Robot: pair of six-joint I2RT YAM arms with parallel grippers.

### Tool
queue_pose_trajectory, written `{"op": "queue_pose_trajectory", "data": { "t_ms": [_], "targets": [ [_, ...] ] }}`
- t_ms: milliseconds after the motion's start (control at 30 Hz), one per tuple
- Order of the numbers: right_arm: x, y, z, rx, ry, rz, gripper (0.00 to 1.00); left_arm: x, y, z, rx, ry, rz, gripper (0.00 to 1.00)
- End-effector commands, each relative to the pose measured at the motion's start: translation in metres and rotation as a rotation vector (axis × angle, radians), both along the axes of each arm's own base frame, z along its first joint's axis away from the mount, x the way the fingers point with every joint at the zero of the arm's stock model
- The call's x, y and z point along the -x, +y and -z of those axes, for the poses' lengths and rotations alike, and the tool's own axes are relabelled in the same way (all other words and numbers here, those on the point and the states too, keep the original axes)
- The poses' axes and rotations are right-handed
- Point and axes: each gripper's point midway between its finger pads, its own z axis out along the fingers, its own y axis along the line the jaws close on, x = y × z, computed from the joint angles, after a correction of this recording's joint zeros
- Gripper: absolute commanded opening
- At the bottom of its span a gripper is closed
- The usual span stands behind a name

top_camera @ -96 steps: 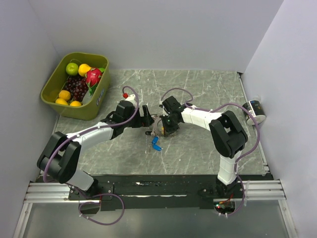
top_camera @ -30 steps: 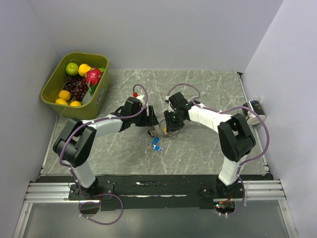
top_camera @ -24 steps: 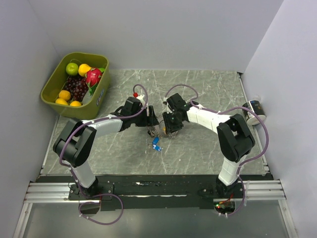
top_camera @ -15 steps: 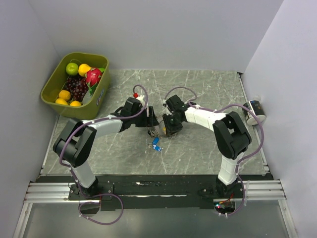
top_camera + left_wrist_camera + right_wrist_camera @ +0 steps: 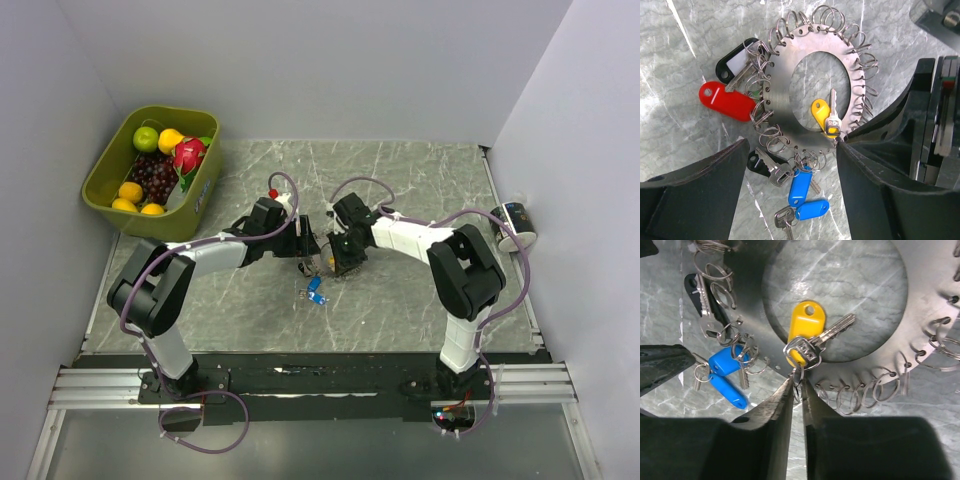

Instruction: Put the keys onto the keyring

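Top view: both arms are stretched toward mid-desk (image 5: pixel 420 190). The left hand (image 5: pixel 305 247) and right hand (image 5: pixel 340 260) flank the keyring (image 5: pixel 321 264), with free desk all round it.
Left wrist: the left hand is spread wide, straddling the flat keyring and gripping nothing.
Right wrist: the right hand is slightly open around the yellow key (image 5: pixel 805 330)'s split ring, over the keyring's band. The blade points across the keyring's hole. Blue keys (image 5: pixel 725 370) lie outside the rim.
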Motion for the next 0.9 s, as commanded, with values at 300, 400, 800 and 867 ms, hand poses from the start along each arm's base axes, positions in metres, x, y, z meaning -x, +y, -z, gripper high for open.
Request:
{"op": "queue_pose_trajectory", "data": {
  "t_ms": [300,400,800,867],
  "targets": [
    [0.006,-0.013,-0.042,-0.034,-0.126,0.086,0.29,0.001,-0.006,-0.014,0.047,-0.031,0.028,0.77],
    [0.015,-0.008,-0.053,-0.132,-0.109,0.11,0.42,0.001,-0.007,-0.014,0.046,-0.032,0.035,0.77],
    [0.026,-0.004,-0.043,-0.59,0.072,0.298,0.39,0.003,-0.017,-0.031,0.104,-0.061,0.066,0.75],
    [0.023,-0.004,-0.042,-0.591,0.07,0.302,0.38,0.006,-0.024,-0.036,0.108,-0.077,0.08,0.75]
  ]
}}
